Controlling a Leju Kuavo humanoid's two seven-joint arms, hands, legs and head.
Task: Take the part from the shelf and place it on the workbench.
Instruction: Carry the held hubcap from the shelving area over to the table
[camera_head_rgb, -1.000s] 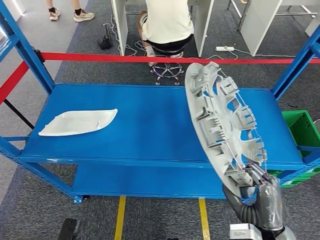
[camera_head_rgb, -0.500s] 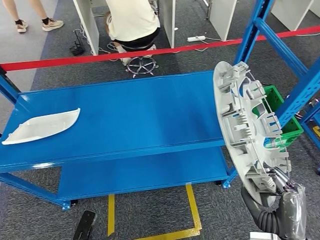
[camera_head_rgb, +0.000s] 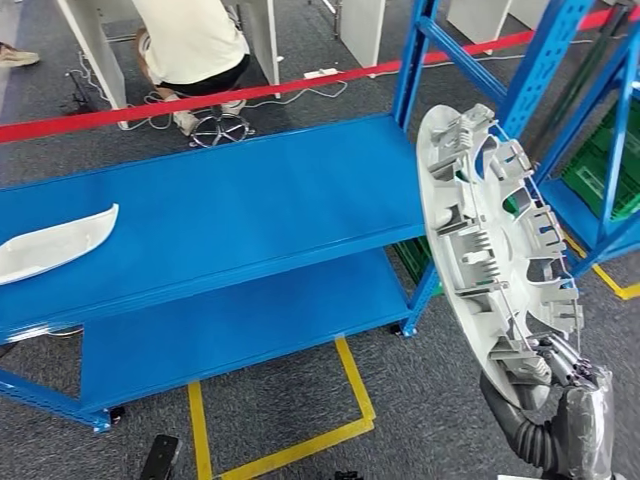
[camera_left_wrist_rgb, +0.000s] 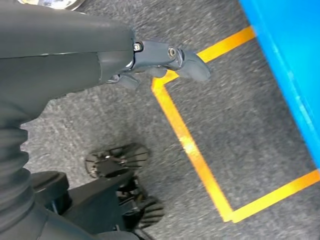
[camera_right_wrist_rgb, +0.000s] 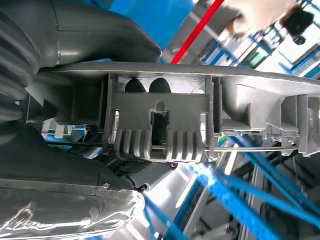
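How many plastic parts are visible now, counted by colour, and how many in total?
Grey parts: 1, the ribbed round part held by the right hand.
White parts: 1, the curved panel lying on the blue shelf.
Total: 2.

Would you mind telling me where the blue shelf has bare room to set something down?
The upper deck of the blue shelf is bare from the white curved panel at its left end across to the blue upright. The lower deck looks bare too. The right is crowded: the right robot hand holds the grey ribbed part near green crates.
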